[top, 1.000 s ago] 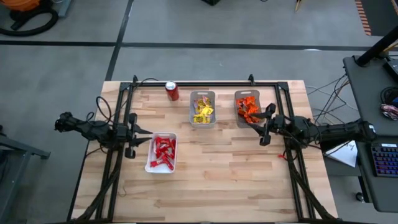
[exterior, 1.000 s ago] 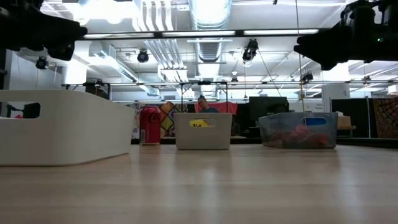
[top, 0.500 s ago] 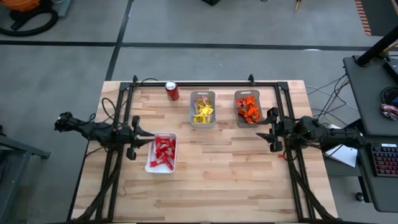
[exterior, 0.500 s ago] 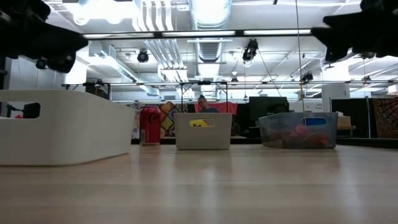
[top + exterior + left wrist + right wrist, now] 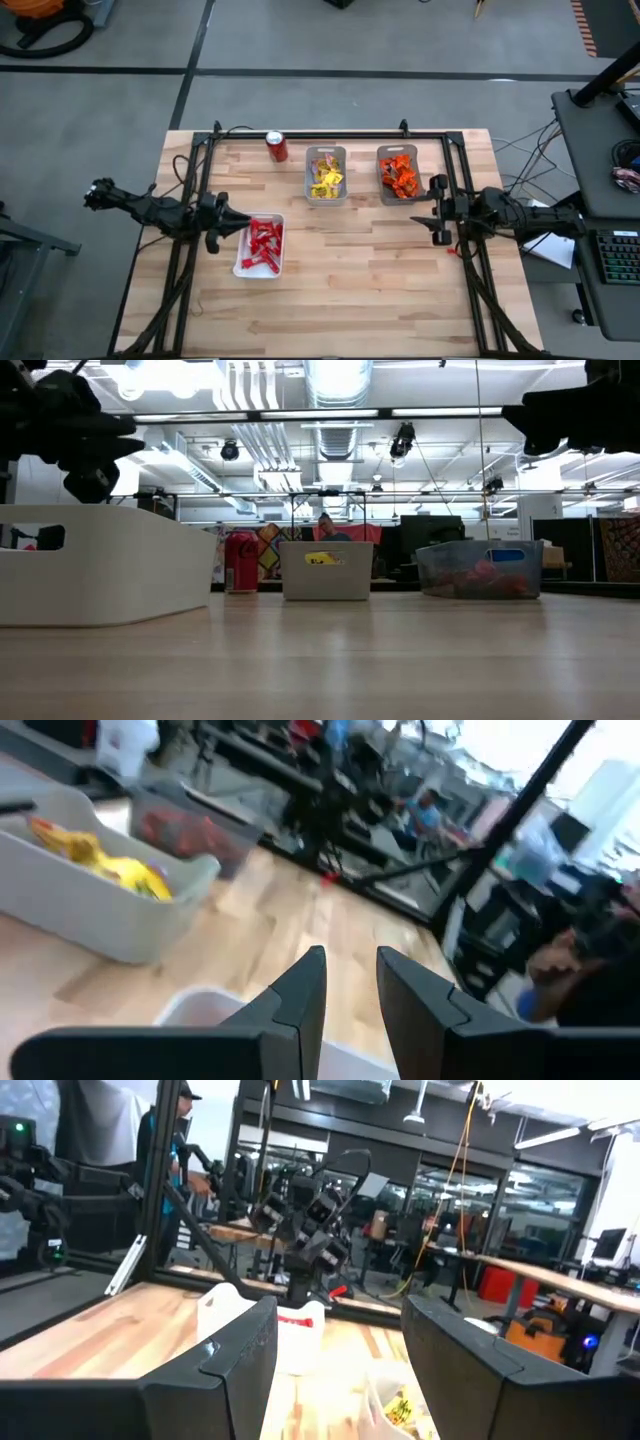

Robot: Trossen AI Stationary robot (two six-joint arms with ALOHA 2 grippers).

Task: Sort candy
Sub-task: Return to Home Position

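High view: candy (image 5: 262, 243) lies sorted on the counter (image 5: 350, 290), red in the white tray (image 5: 243, 266) left of centre, yellow in the gray bin (image 5: 311, 172) and orange in the clear bin (image 5: 382, 172) at upper centre. Left claw (image 5: 238, 222), barely parted, and right claw (image 5: 430, 210), spread wide, are both empty; they should pull back high, clear of the rims. No writing is legible.

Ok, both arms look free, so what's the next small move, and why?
Probably pull the left gripper back from the white bin and the right gripper toward its own side, to rest. Both are open and empty; red candy sits in the white bin, yellow candy in the gray bin, orange candy in the clear bin, and no loose packet shows on the table.
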